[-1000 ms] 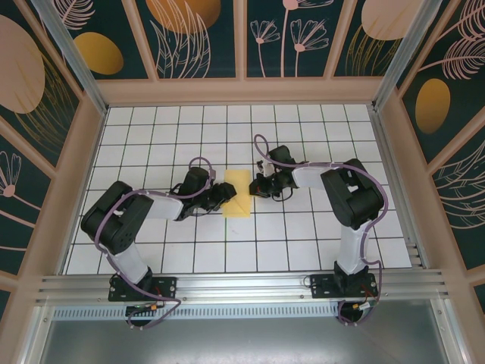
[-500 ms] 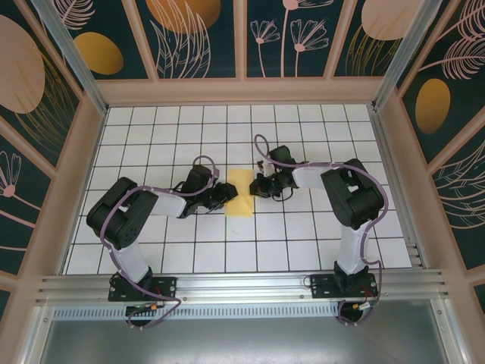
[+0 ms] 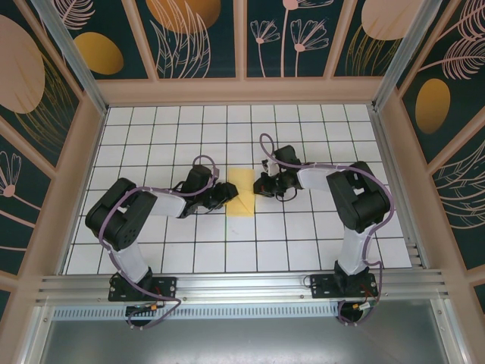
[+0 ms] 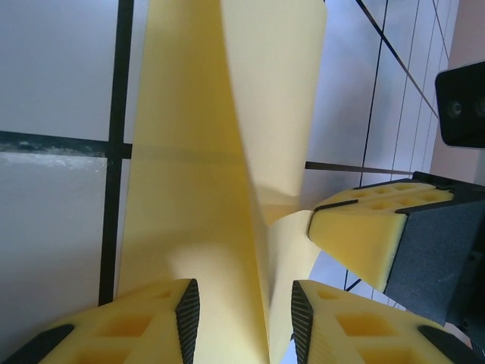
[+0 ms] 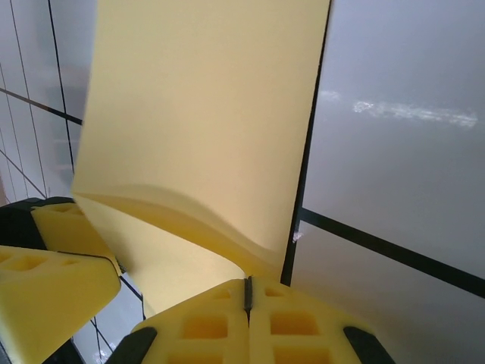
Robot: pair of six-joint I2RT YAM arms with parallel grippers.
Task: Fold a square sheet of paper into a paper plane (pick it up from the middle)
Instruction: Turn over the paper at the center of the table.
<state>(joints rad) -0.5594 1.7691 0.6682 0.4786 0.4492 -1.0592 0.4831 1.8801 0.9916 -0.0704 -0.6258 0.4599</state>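
Square sheet of paper [image 3: 241, 194]: centre of worktop [image 3: 303, 235], partly folded, one angled edge; paper plane unfinished, most folds judged outstanding; left tool [image 4: 241, 303] spread astride raised flap; right tool [image 5: 247, 287] pressed together at sheet's edge.

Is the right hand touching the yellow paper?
Touching. In the right wrist view, the right hand is shut, pinching the edge of the yellow paper.

My left arm [image 3: 144, 205] and right arm [image 3: 341, 186] both lie low, elbows out, wrists turned inward. My left tool [image 4: 239, 299] holds its fingers [image 4: 151, 318] apart. Just ahead of it, tip facing tip, my right tool [image 5: 247, 292] has its pads [image 5: 204, 326] pressed flat together.
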